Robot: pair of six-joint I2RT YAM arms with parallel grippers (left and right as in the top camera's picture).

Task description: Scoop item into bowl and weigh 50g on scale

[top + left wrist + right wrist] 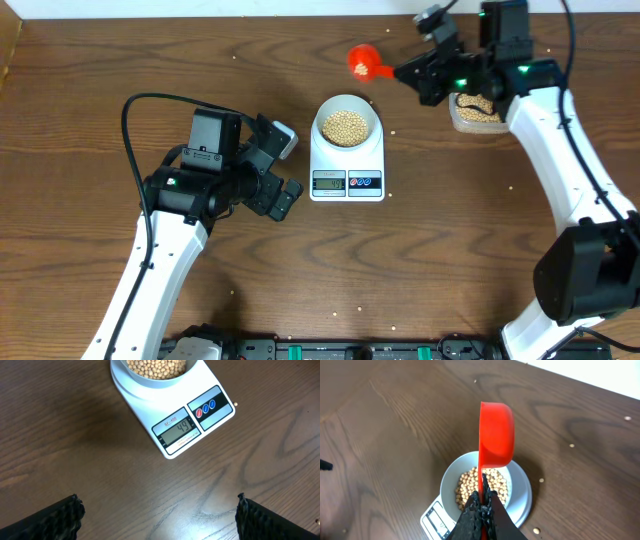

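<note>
1. Mid-table (pixel 80 150): scale (pixel 347 170), display edge toward the front.
2. On the scale's back half: bowl (pixel 321 125); in it, beans (pixel 348 126).
3. Left of the scale, apart from it: left gripper (pixel 287 167), jaws wide around nothing.
4. Behind and right of the bowl, off the table: scoop (pixel 362 62), handle clamped in right gripper (pixel 402 72).
5. Right of the scale, partly under the right arm (pixel 560 150): tub (pixel 470 126), more beans inside.
6. Around the scale, on the table: stray beans (pixel 392 131).

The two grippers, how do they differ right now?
The left gripper is open and empty; the right gripper is shut on the handle of the red scoop. The left gripper is beside the scale; the right gripper is behind it, near the tub. Both have black fingers.
</note>
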